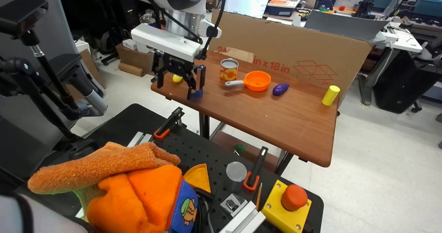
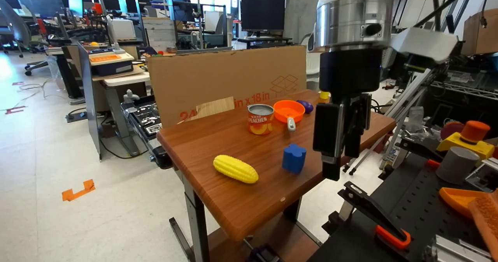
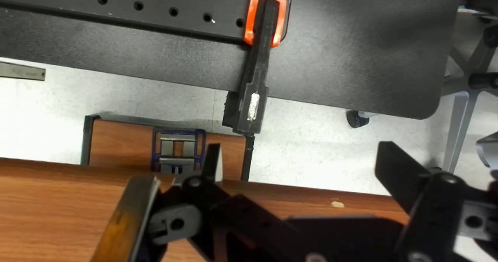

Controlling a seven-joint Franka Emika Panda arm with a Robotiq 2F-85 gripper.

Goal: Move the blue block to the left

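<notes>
The blue block (image 2: 294,159) stands upright on the brown table (image 2: 202,137), its top lobed. In an exterior view it (image 1: 198,94) is partly hidden behind a gripper finger. It does not show in the wrist view. My gripper (image 2: 340,165) is open and empty, above the table's edge by the black bench, apart from the block. Its spread fingers show in an exterior view (image 1: 175,88) too. In the wrist view the gap between the fingertips (image 3: 301,159) shows floor and table edge.
On the table are a yellow corn (image 2: 235,169), a peach can (image 1: 229,70), an orange pan (image 1: 257,81), a purple eggplant (image 1: 280,89) and a yellow cylinder (image 1: 330,95). A cardboard wall (image 1: 293,49) stands behind. A clamp (image 3: 255,75) sticks out from the black bench (image 3: 350,60).
</notes>
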